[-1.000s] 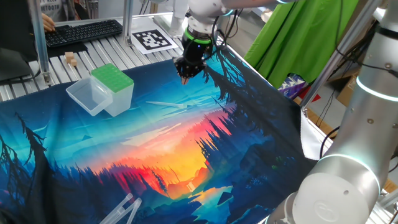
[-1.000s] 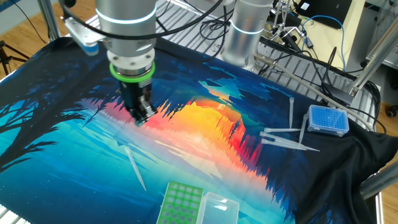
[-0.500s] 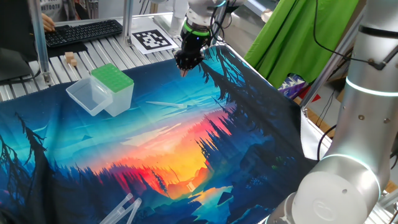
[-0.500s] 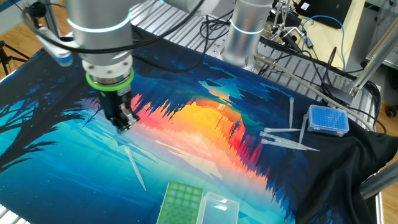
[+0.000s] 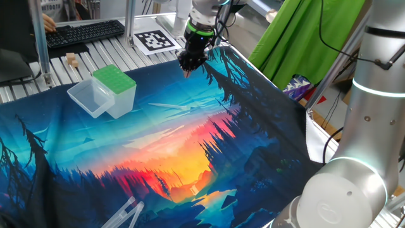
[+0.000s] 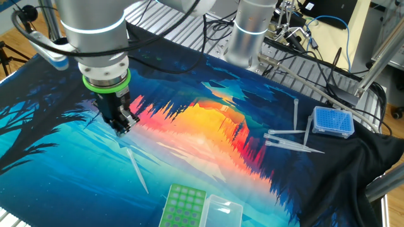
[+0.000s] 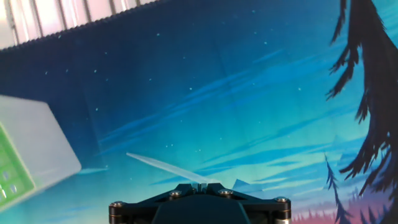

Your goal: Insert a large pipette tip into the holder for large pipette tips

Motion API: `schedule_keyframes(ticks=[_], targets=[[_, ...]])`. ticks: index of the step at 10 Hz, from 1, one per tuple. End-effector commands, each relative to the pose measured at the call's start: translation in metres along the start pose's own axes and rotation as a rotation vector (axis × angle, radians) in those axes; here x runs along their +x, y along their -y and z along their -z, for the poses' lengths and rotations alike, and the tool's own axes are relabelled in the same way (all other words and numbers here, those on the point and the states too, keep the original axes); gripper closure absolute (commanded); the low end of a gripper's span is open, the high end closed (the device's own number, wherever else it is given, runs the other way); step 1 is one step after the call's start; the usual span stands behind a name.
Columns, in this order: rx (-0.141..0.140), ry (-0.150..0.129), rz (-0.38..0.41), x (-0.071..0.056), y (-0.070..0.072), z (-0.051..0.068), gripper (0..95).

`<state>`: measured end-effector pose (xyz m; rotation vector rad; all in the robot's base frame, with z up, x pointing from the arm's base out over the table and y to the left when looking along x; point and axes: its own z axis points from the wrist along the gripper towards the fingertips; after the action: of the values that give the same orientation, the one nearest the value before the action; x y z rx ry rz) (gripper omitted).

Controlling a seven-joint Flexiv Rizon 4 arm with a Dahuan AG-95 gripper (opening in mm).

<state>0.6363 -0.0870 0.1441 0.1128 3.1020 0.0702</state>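
Note:
The large pipette tip lies flat on the printed cloth; it also shows in the hand view and faintly in one fixed view. The holder for large pipette tips has a green perforated top, and its clear lid lies open beside it. It also shows in the other fixed view and at the left edge of the hand view. My gripper hangs above the cloth just beyond the tip's wide end, jaws shut and empty. It also shows in one fixed view and the hand view.
A small blue tip box and several loose pipette tips lie at the far right. Two clear plastic tubes lie at the cloth's near edge. A keyboard and a marker tag sit beyond the cloth.
Over the last second my gripper moved across the cloth toward the lying pipette tip. It has barely moved in the last half second. The jaws stayed shut.

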Motion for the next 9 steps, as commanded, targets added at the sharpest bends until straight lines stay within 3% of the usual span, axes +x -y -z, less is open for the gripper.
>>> schedule_keyframes(ticks=[1, 5, 6, 9], targets=[[0.008, 0.002, 0.153, -0.0004, 0.0002, -0.0020, 95.0], [0.011, -0.007, 0.314, -0.0003, -0.0002, -0.0037, 95.0], [0.001, -0.006, 0.314, 0.0010, -0.0015, -0.0047, 95.0], [0.004, 0.010, 0.309, 0.0025, -0.0030, -0.0059, 95.0]])
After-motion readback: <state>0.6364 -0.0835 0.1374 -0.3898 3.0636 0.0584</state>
